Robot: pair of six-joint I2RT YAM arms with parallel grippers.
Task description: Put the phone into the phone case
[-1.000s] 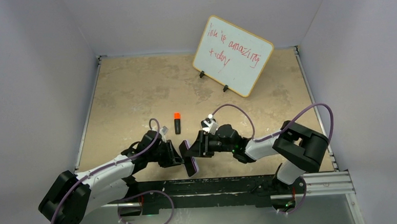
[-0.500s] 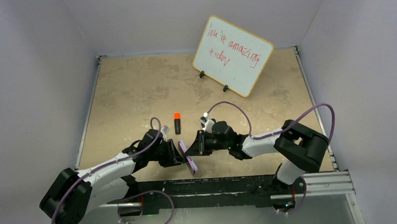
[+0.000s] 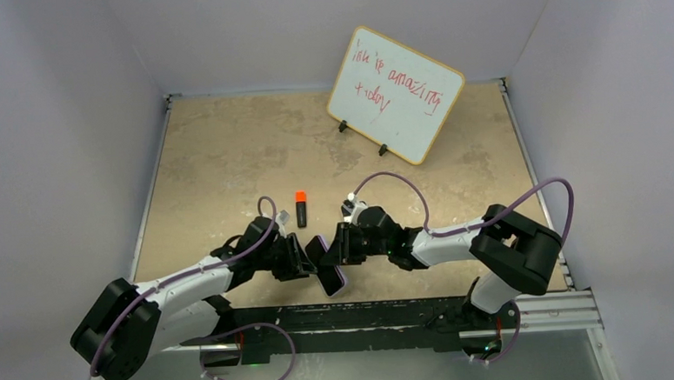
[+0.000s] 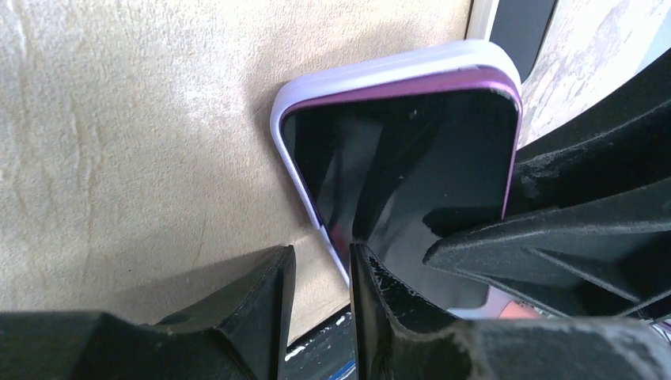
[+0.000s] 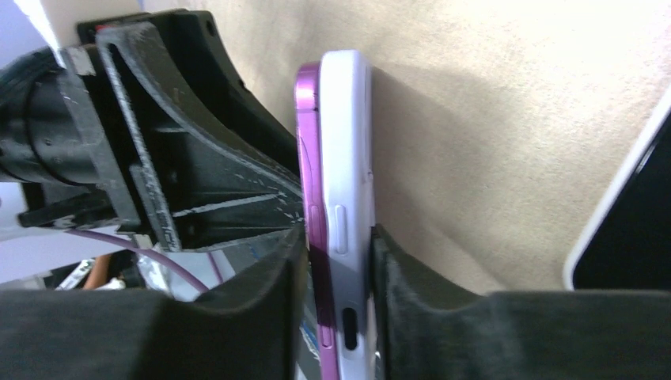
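The phone (image 4: pixel 411 158) lies against the open side of the phone case (image 4: pixel 380 75), held on edge low over the near side of the counter (image 3: pixel 219 161), with the right pincer (image 5: pixel 336 237) clenched on both together. The left pincer (image 4: pixel 320 253) crowds in from the screen side, one finger over the glass; whether it grips I cannot tell. A marker (image 3: pixel 301 209) lies just beyond, and a whiteboard (image 3: pixel 395 94) stands far back.

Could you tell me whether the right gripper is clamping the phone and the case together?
Yes, the right gripper pinches the phone and the case side by side.
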